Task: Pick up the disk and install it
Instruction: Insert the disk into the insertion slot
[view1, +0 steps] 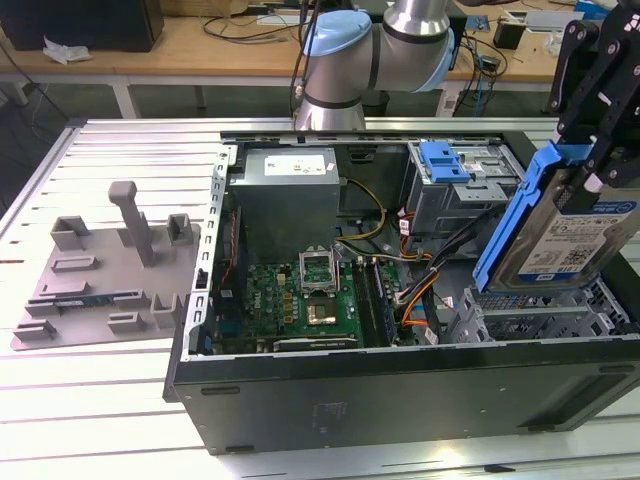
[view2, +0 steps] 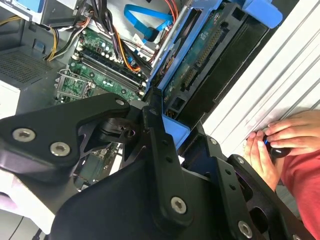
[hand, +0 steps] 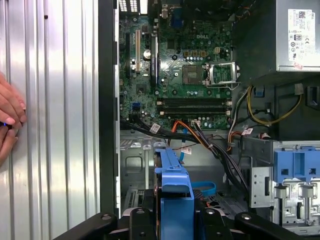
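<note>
At the exterior view's right the pincer (view1: 588, 185) was clenched on the disk (view1: 565, 240), held tilted above the drive bay (view1: 545, 322); seating it well likely demanded squaring its blue frame (view1: 512, 225) to the bay, clear of cables (view1: 420, 290).

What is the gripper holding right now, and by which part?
The gripper holds the disk by its upper end, clamped on the blue carrier frame; the disk hangs tilted above the computer case.

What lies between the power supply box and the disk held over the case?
In the exterior view, the grey drive cage with a blue latch stands between the power supply box and the disk.
</note>
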